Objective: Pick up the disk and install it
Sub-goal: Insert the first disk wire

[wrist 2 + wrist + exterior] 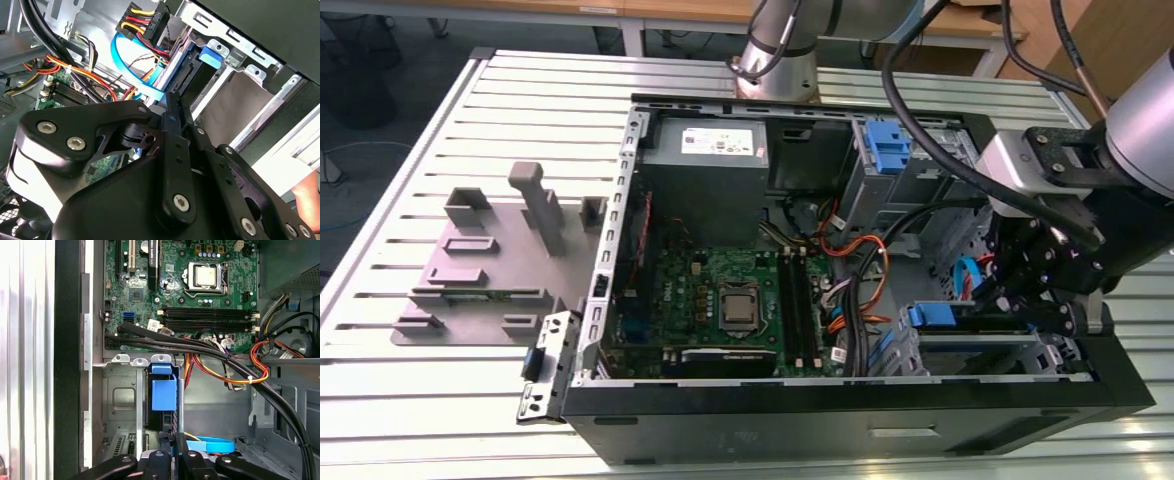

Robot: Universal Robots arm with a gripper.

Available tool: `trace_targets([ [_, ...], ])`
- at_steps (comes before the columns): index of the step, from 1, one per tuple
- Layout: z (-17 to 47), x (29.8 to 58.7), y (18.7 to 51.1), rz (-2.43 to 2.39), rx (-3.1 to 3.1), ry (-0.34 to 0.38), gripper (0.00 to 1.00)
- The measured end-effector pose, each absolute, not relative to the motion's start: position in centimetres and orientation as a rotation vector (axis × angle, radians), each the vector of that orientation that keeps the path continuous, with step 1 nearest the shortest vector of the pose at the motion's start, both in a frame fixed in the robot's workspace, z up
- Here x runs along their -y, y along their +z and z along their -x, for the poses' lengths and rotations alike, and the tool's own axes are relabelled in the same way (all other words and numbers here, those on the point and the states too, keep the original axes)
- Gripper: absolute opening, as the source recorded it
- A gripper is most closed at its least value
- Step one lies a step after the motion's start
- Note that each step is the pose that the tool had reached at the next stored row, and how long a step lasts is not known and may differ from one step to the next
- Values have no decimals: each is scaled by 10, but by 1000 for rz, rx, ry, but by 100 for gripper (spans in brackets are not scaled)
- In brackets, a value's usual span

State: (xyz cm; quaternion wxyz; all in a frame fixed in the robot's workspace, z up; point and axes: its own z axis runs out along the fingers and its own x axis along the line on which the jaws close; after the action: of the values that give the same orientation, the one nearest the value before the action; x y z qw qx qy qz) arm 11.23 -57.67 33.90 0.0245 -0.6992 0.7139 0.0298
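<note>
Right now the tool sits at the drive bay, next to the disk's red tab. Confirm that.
Wrong on colour: the disk's tab is blue, not red, as the first wrist view shows. The rest stands: the tool sits at the drive bay, next to that tab.

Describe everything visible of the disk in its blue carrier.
The disk stands on edge in a slot of the grey metal drive cage, next to the motherboard. Its blue plastic carrier, with a raised tab, faces out of the slot; the dark drive body shows right beside it. The gripper sits close at that end; contact cannot be told.
</note>
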Motion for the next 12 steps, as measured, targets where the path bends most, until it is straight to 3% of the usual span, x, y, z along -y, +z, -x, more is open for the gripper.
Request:
trace_targets([
  [12, -112, 576, 337, 2162, -2208, 94, 16],
])
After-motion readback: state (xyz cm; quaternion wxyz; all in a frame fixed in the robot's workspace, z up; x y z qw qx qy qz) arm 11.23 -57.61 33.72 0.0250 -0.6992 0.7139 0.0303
